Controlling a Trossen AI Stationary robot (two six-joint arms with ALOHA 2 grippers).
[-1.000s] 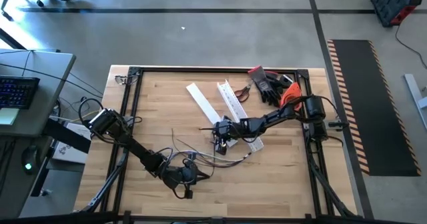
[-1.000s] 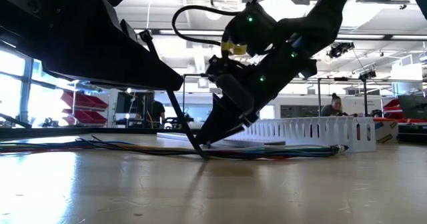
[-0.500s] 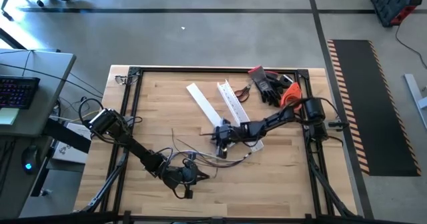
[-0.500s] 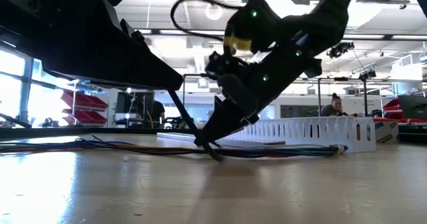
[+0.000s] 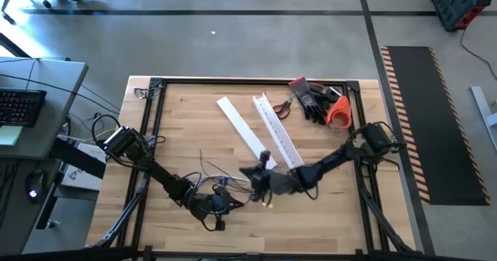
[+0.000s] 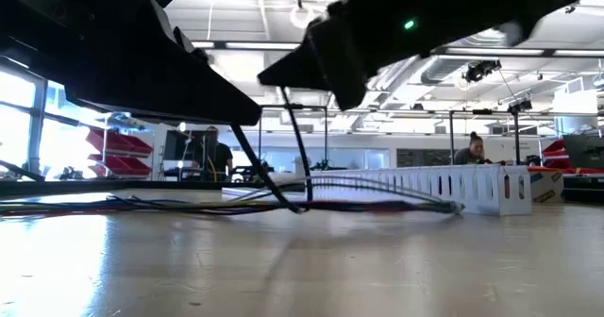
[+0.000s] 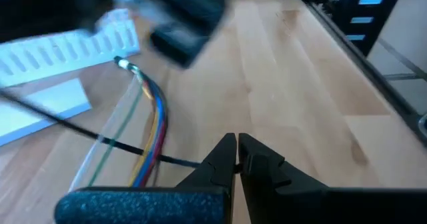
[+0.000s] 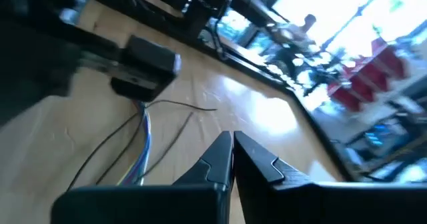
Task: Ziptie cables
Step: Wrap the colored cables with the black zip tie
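Observation:
The cables (image 5: 231,185), a loose bundle of grey and coloured wires (image 7: 151,115), lie on the wooden table near its front middle. In the low view their right part (image 6: 377,179) arches up off the table. A thin black strand (image 6: 294,147) forms a V down to the bundle. My left gripper (image 5: 233,202) is shut low beside the cables' near side. My right gripper (image 5: 251,173) is shut just past them, raised above the table (image 6: 283,77). My left gripper pinches the thin black strand (image 7: 193,162) at its fingertips (image 7: 227,151), coming in low and nearly level; the strand runs off slanting over the table toward the cables. My right gripper, seen in the low view, has the strand's other leg (image 6: 289,105) hanging down from its shut fingers to the table; the pinch itself does not show.
A long white slotted channel and a plain white strip lie slanting at the table's middle, behind the cables. Dark gloves (image 5: 313,98), scissors and an orange thing (image 5: 338,113) sit at the far right corner. A black frame rail (image 5: 155,121) borders the table. People show in the room behind.
My right gripper has shut, gone toward the table's near edge and risen off the table, drawing the black strand up with it. The cables' right part has lifted into an arch and slid toward the near left. My left gripper has kept still.

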